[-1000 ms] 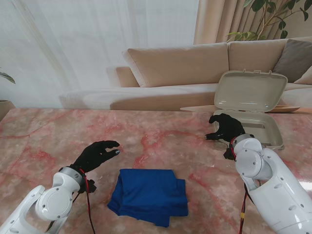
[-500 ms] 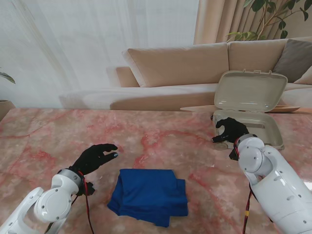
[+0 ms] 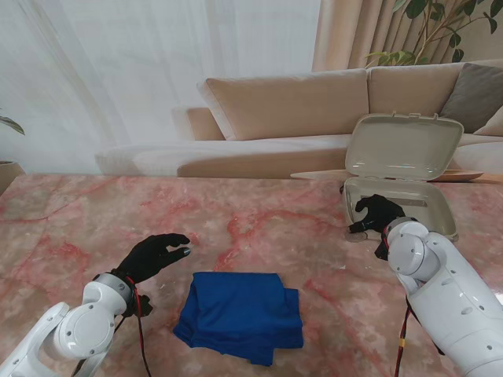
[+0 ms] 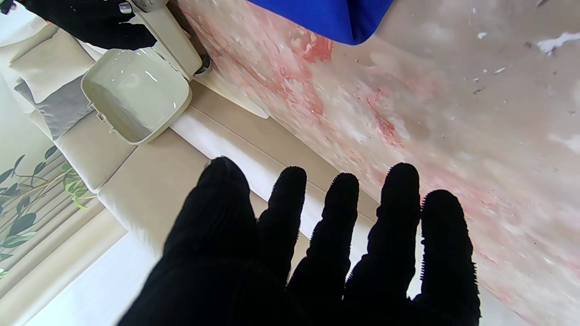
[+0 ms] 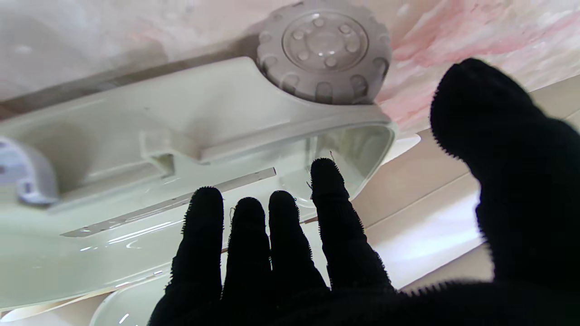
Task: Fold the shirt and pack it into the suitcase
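right hand (image 3: 376, 214) moved over suitcase (image 3: 424, 206), seemingly empty | left hand (image 3: 155, 253) spread | shirt (image 3: 240, 314) unmoved

Table top (image 3: 259, 224): pink-and-red veined marble, glossy, filling the near half of the stand's view.
Sofa (image 3: 314, 106): beige, long, standing beyond the table's far edge.
Grey cushion (image 3: 475, 96): leaning on the sofa's back at the right end.
Sheer curtain (image 3: 141, 71): white, covering the window on the left.
Drape (image 3: 357, 33): beige, hanging behind the sofa.
Plant (image 3: 440, 23): green leaves at the far right.
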